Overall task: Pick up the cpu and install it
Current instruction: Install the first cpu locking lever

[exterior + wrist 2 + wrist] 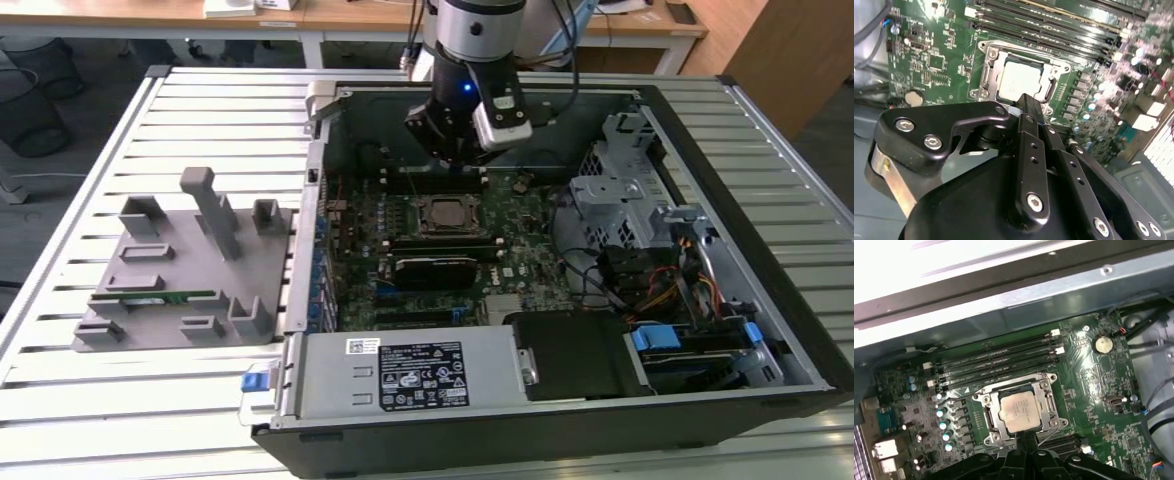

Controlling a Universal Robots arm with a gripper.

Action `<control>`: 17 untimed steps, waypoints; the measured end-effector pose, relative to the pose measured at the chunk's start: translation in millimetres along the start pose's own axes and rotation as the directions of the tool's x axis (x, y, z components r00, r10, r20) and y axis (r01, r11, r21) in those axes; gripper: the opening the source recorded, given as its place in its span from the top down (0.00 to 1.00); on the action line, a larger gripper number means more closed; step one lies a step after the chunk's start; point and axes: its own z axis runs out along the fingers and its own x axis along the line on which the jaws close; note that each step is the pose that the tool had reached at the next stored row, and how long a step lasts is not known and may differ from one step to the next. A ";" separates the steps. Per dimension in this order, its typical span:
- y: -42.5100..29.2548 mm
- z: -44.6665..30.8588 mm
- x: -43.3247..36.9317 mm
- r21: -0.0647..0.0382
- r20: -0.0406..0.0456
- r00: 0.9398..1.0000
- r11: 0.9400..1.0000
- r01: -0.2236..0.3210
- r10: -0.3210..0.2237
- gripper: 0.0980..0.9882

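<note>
Lying on the exterior view's left, a grey parts tray [174,290] flanks an open computer case [787,330]; inside, the cpu [1019,411] sits in the motherboard socket [1046,402] while the gripper [447,150] hangs just above it, fingers [1029,107] pressed together and empty.

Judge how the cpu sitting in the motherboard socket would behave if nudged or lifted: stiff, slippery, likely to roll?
The cpu looks like a thin, flat metal-topped plate, so probably rigid and unlikely to roll. Its smooth, shiny top may be slippery. Seated inside the socket frame, it would likely resist sideways pushes.
</note>
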 end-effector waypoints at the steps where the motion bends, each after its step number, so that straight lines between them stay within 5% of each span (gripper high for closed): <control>1: 0.0 0.1 0.0 0.000 0.000 1.000 1.000 0.016 -0.016 0.99; 13: 0.0 0.6 0.0 -0.004 0.005 0.984 0.984 0.177 -0.177 0.99; 15: 0.0 0.7 0.0 -0.010 0.005 0.981 0.981 0.196 -0.196 0.99; 17: 0.0 0.8 0.0 -0.028 0.004 0.978 0.978 0.209 -0.209 0.99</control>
